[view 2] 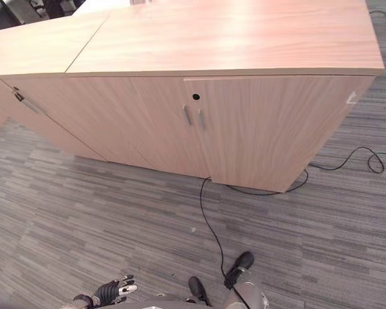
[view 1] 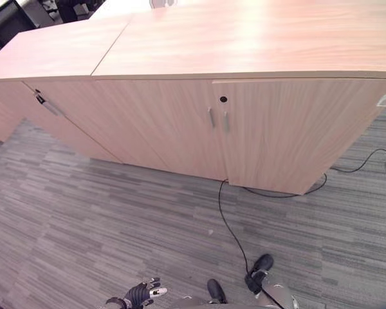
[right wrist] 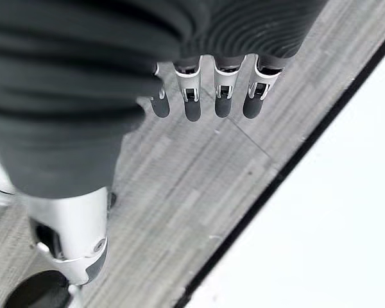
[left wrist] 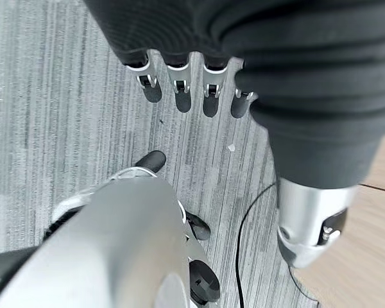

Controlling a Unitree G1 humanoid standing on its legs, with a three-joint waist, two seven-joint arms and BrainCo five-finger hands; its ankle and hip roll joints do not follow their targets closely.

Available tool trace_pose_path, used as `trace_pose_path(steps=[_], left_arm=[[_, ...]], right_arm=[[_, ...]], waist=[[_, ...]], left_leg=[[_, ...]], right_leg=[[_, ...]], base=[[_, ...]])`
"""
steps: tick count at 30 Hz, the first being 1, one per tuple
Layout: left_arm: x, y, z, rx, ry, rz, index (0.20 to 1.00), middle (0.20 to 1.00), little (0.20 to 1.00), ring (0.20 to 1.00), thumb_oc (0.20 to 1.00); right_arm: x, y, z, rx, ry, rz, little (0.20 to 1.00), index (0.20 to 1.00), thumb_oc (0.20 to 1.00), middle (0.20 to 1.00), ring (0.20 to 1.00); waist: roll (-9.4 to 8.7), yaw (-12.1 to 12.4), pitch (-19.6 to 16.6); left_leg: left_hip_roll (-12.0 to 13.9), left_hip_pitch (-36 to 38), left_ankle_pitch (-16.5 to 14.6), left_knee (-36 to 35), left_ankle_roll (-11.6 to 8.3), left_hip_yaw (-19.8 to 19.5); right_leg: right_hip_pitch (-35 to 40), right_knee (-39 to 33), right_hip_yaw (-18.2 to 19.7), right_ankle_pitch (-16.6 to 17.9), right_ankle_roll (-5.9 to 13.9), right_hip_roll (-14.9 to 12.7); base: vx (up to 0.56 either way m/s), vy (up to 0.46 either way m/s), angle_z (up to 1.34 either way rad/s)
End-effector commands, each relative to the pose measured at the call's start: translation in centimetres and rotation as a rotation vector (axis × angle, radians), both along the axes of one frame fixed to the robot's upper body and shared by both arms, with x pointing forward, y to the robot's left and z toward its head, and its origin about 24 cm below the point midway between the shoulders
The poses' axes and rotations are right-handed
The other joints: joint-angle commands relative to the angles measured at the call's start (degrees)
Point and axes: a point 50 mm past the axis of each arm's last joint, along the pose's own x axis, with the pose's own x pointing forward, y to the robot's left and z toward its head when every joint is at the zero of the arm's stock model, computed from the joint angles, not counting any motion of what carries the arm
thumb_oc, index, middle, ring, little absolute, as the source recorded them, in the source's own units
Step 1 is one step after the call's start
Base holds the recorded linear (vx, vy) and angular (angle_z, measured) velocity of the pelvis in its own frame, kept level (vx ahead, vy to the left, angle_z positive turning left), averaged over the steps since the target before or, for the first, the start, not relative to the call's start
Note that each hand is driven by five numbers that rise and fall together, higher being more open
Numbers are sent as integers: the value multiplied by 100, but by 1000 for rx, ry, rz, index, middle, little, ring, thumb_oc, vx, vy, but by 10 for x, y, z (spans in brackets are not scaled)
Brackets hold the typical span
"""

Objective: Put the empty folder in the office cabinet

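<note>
The office cabinet (view 1: 270, 129) is light wood, and its right door is slightly ajar. Two slim metal handles (view 1: 219, 120) sit side by side at the seam, under a dark keyhole (view 1: 223, 99). My left hand (view 1: 140, 294) hangs low over the carpet, well short of the cabinet. In the left wrist view its fingers (left wrist: 178, 74) are straight and hold nothing. My right hand's fingers (right wrist: 223, 90) also hang straight and empty over the carpet, beside a flat white surface (right wrist: 333, 218) with a dark edge. I cannot tell what that surface is.
A second wood cabinet (view 1: 58, 58) joins on at the left, with a metal handle (view 1: 48, 103) on its front. Grey striped carpet (view 1: 103, 219) lies between me and the cabinets. A thin black cable (view 1: 373, 158) trails on the floor at the right. A dark chair (view 1: 6, 19) stands at the far left.
</note>
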Motion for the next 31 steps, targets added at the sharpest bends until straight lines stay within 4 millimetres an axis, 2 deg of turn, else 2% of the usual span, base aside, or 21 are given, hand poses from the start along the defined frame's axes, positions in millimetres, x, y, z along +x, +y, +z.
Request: trace_pose_path(steps=[1,5,8,9,10,11,12,13,14,15,16,17,18,19,22,24,31], left_arm=[[-9,4,0,10,14,20,1000,1000,1000,1000,1000],[-7,-1,-1,3,11,10,1000,1000,1000,1000,1000],[-5,-2,-2,17,4,18,1000,1000,1000,1000,1000],[1,-1,-3,42,-9,52,1000,1000,1000,1000,1000],[3,-1,-3,42,-13,53,1000,1000,1000,1000,1000],[6,5,-5,90,-12,100,1000,1000,1000,1000,1000],[5,9,-6,117,-7,111,1000,1000,1000,1000,1000],[9,11,-6,136,-25,136,1000,1000,1000,1000,1000],[11,15,-5,167,-41,143,1000,1000,1000,1000,1000],[10,17,-5,178,-41,169,1000,1000,1000,1000,1000],[9,18,-5,180,-41,169,1000,1000,1000,1000,1000],[7,19,-6,175,-41,211,1000,1000,1000,1000,1000],[7,21,-5,180,-47,221,1000,1000,1000,1000,1000],[7,21,-5,181,-46,221,1000,1000,1000,1000,1000],[13,25,0,207,-99,251,1000,1000,1000,1000,1000],[9,27,-1,135,-85,339,1000,1000,1000,1000,1000],[-1,26,-5,89,-58,435,1000,1000,1000,1000,1000]], right_arm=[[-37,16,-3,39,146,-81,1000,1000,1000,1000,1000],[-28,26,-9,59,114,-90,1000,1000,1000,1000,1000],[-13,34,-15,75,53,-96,1000,1000,1000,1000,1000],[4,43,-21,91,-5,-93,1000,1000,1000,1000,1000],[6,43,-21,90,-8,-92,1000,1000,1000,1000,1000],[15,54,-26,106,-43,-96,1000,1000,1000,1000,1000],[16,57,-27,112,-55,-111,1000,1000,1000,1000,1000],[20,61,-29,115,-76,-112,1000,1000,1000,1000,1000],[22,69,-32,129,-82,-108,1000,1000,1000,1000,1000],[23,71,-32,133,-85,-110,1000,1000,1000,1000,1000],[23,71,-32,134,-85,-110,1000,1000,1000,1000,1000],[24,75,-34,143,-95,-100,1000,1000,1000,1000,1000],[27,76,-34,145,-108,-100,1000,1000,1000,1000,1000],[27,76,-34,145,-108,-100,1000,1000,1000,1000,1000],[38,84,-36,161,-158,-117,1000,1000,1000,1000,1000],[41,85,-36,168,-170,-99,1000,1000,1000,1000,1000],[32,92,-39,189,-137,-83,1000,1000,1000,1000,1000]], waist=[[-373,-110,-36],[-465,-163,-53],[-487,-242,-19],[-413,-408,74],[-429,-410,105],[-391,-452,178],[-401,-468,157],[-497,-380,92],[-691,-224,-70],[-762,-160,-144],[-766,-158,-159],[-877,-88,-283],[-926,-48,-336],[-930,-47,-338],[-1100,55,-418],[-1133,80,-438],[-1176,103,-475]], left_leg=[[-92,-358,-426,452,-11,-115],[-131,-232,-430,412,25,-148],[-148,-67,-358,282,50,-313],[-51,81,-255,189,41,-493],[-66,101,-239,172,40,-479],[37,238,-52,3,-8,-570],[82,241,45,-49,-42,-662],[91,222,134,-117,-108,-672],[114,137,294,-194,-219,-741],[141,86,373,-236,-284,-772],[151,79,387,-244,-298,-769],[188,20,445,-334,-362,-706],[206,6,459,-357,-379,-676],[209,7,461,-358,-382,-673],[311,-51,532,-354,-451,-677],[361,-45,559,-337,-486,-658],[418,45,562,-294,-508,-660]], right_leg=[[1066,-1553,-211,768,1181,-609],[1169,-1550,-176,921,1300,-674],[1276,-1267,-108,983,1413,-793],[1233,-595,442,663,1333,-716],[1212,-520,461,609,1317,-753],[1178,161,1127,93,1186,-475],[1194,338,1396,-124,1141,-265],[1373,86,1473,-379,1078,-54],[1633,-543,1495,-578,912,362],[1674,-747,1539,-602,906,525],[1682,-799,1538,-581,892,551],[1747,-1189,1626,-472,935,752],[1803,-1328,1632,-437,915,828],[1811,-1353,1634,-424,911,837],[1872,-1495,1580,-446,827,991],[1901,-1503,1548,-440,792,1045],[2063,-1573,1501,-440,728,1124]], base=[[-50,33,-1],[-52,34,-3],[-50,33,3],[-61,29,11],[-83,-1,36],[-67,-48,49],[-90,-128,37],[-76,-282,25],[-80,-324,16],[-49,-249,5],[-56,-166,-13],[-49,-138,-11],[-50,-131,-6],[-41,-116,-9],[-33,-114,-6],[-19,-102,24],[16,-26,11]])
